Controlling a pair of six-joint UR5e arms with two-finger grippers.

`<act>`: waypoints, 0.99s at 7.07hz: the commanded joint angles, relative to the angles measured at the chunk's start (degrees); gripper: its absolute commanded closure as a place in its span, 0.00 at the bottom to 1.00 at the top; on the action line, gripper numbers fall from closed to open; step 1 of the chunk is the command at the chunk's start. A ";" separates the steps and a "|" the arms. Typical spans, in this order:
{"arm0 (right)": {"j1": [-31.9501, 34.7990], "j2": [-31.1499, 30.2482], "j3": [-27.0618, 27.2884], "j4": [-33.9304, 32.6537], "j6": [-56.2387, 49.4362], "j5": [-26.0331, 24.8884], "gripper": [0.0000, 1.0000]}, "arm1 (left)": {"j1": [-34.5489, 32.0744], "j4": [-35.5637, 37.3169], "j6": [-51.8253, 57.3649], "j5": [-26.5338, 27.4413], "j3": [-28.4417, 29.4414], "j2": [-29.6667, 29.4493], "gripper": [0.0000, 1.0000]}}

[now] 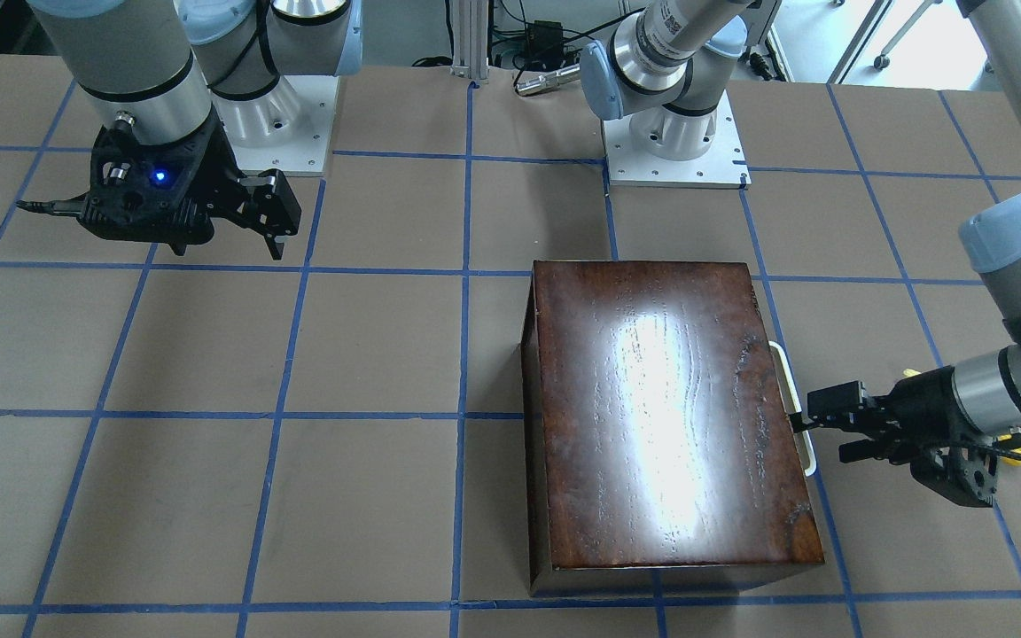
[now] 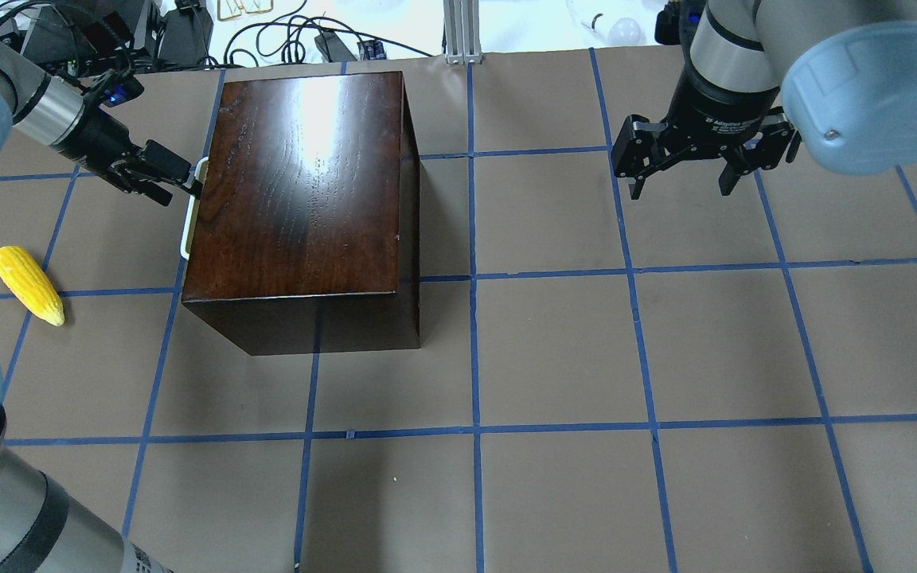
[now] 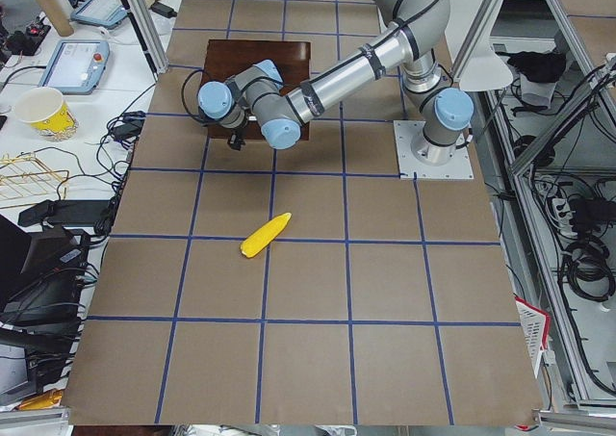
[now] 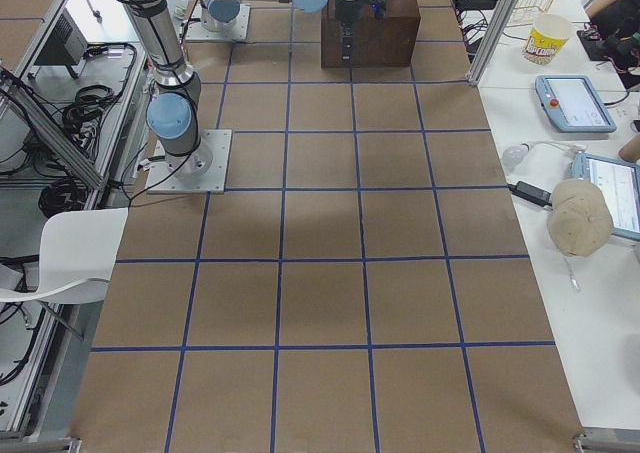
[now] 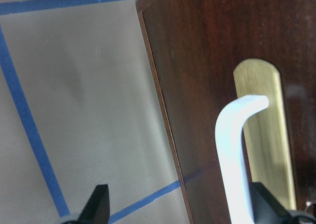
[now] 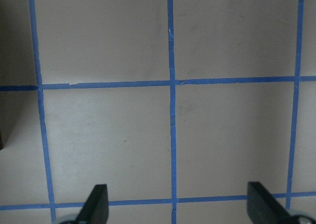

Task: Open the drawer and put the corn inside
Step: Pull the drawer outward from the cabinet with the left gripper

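Observation:
The dark reddish-brown box [image 2: 307, 183] stands on the table, with the drawer pushed in. The drawer's white curved handle [image 2: 188, 211] faces my left arm. My left gripper [image 2: 176, 183] is open at the handle. In the left wrist view the handle [image 5: 234, 155] stands between the fingertips [image 5: 101, 204], close to the right one and in front of the dark drawer front [image 5: 207, 61]. The yellow corn [image 2: 27, 284] lies on the table apart from the box, behind my left gripper. My right gripper [image 2: 680, 189] is open and empty above bare table.
The brown table [image 2: 554, 350] carries a grid of blue tape. The two arm bases [image 1: 674, 151] stand at the robot's edge. Cables, a paper cup [image 3: 43, 114] and tablets lie on side benches beyond the table ends.

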 commanded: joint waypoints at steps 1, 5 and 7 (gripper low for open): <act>0.00 0.00 0.00 0.07 0.00 0.00 0.00 | 0.00 0.10 1.21 1.46 0.23 -0.10 0.00; 0.00 0.00 0.00 -0.02 0.00 0.00 0.00 | 0.00 0.54 2.44 3.65 1.63 -0.27 0.00; 0.00 0.00 0.00 0.07 0.00 0.00 0.00 | 0.09 0.45 4.19 3.92 1.90 -0.28 0.00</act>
